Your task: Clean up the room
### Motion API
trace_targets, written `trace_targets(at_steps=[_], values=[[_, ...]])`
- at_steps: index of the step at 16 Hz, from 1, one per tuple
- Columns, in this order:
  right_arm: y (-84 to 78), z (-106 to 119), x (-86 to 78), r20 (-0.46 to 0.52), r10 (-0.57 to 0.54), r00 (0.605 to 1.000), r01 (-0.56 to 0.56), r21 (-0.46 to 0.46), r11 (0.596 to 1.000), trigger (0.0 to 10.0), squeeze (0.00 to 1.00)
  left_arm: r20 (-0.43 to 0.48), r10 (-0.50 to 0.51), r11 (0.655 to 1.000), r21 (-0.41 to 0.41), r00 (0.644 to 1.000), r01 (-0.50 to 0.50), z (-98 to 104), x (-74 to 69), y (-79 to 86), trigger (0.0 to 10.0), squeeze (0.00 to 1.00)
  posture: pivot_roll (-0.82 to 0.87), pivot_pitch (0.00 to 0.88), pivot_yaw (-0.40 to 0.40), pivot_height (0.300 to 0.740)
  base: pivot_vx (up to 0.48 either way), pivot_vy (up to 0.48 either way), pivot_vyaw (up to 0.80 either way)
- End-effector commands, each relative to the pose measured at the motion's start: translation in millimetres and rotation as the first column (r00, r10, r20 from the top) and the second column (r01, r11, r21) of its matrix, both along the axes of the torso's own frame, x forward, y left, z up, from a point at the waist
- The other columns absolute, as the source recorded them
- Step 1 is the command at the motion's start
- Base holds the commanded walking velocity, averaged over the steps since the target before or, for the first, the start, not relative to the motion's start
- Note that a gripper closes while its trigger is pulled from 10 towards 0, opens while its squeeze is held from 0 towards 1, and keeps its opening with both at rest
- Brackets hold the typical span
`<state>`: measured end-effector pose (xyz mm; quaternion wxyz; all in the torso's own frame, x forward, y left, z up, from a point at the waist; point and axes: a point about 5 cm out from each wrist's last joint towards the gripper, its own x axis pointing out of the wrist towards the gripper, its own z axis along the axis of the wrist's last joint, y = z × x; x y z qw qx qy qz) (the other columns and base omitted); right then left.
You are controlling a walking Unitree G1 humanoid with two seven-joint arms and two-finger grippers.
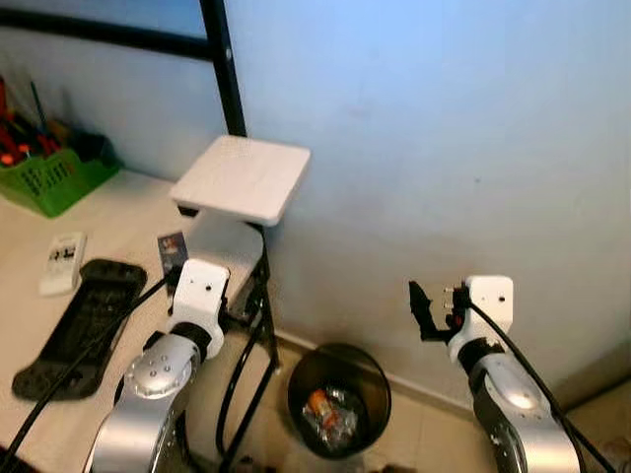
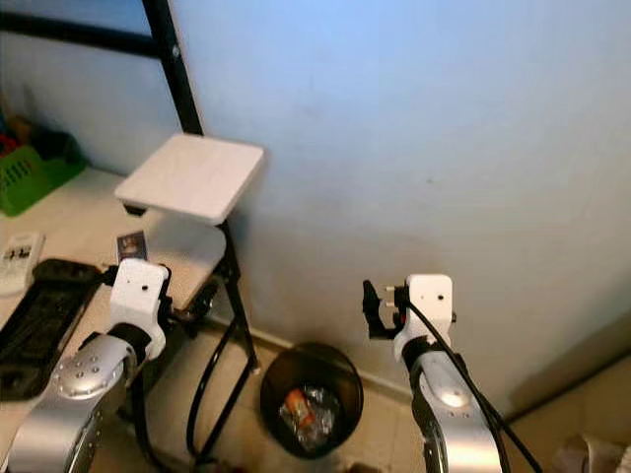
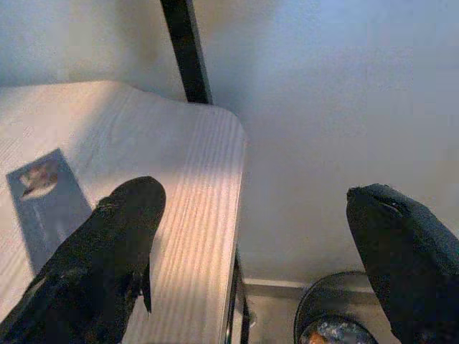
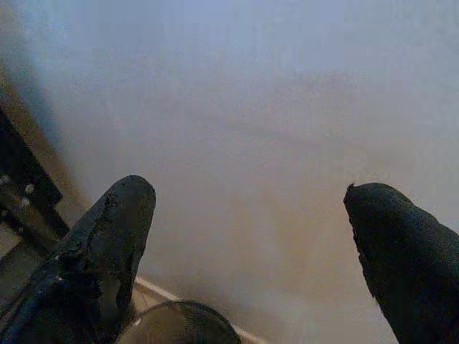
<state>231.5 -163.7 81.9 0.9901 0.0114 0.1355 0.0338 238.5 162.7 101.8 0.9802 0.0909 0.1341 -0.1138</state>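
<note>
Meanwhile both grippers, left point(image 3: 251, 251) and right point(image 4: 247, 251), hang spread apart and empty on either side of the black trash bin point(image 1: 338, 397).

Black round bin point(image 1: 338, 398) on the floor against the wall, beside the worktop's point(image 1: 123, 222) black leg; crumpled wrappers inside, one orange. Small card point(image 1: 172, 250) flat on worktop edge. White remote point(image 1: 62, 262) and black controller point(image 1: 81, 321) lying flat, side by side.
</note>
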Motion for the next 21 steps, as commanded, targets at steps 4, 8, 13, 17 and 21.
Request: trace_targets(at_steps=[4, 8, 13, 17, 21], values=[[1.2, 3, -0.4, 0.004, 0.01, 1.0, -0.01, -0.004, 1.0, 10.0, 0.0, 0.01, -0.003, 1.0, 0.016, 1.0, 0.003, 3, 0.2, 0.0, 10.0, 0.0, -0.03, 0.0, 0.034, 0.74, 0.0, 0.0, 0.0], [2.4, 3, -1.7, -0.006, 0.022, 1.0, -0.022, 0.01, 1.0, 10.0, 0.0, 0.008, -0.012, 1.0, 0.011, 1.0, 0.011, 2, -0.8, -0.8, 10.0, 0.0, -0.03, 0.0, 0.029, 0.74, 0.0, 0.0, -0.13], [-2.2, 7, -3.3, 0.002, 0.008, 1.0, -0.008, 0.017, 1.0, 10.0, 0.0, 0.002, -0.013, 1.0, -0.004, 1.0, 0.013, 2, -0.4, 0.1, 10.0, 0.0, -0.03, 0.0, 0.023, 0.74, 0.0, 0.0, -0.79], [-3.3, 8, -6.9, 0.009, -0.028, 1.0, 0.028, 0.013, 1.0, 10.0, 0.0, 0.004, 0.01, 1.0, -0.028, 1.0, -0.01, 2, -3.6, 1.8, 10.0, 0.0, -0.05, 0.0, 0.04, 0.74, 0.0, 0.0, -0.79], [-5.4, 4, -10.1, -0.004, -0.088, 0.996, 0.088, 0.003, 0.996, 10.0, 0.0, -0.011, 0.025, 1.0, -0.016, 1.0, -0.025, 3, -3.8, 9.0, 10.0, 0.0, -0.04, 0.0, 0.056, 0.74, 0.0, 0.0, -0.79]])
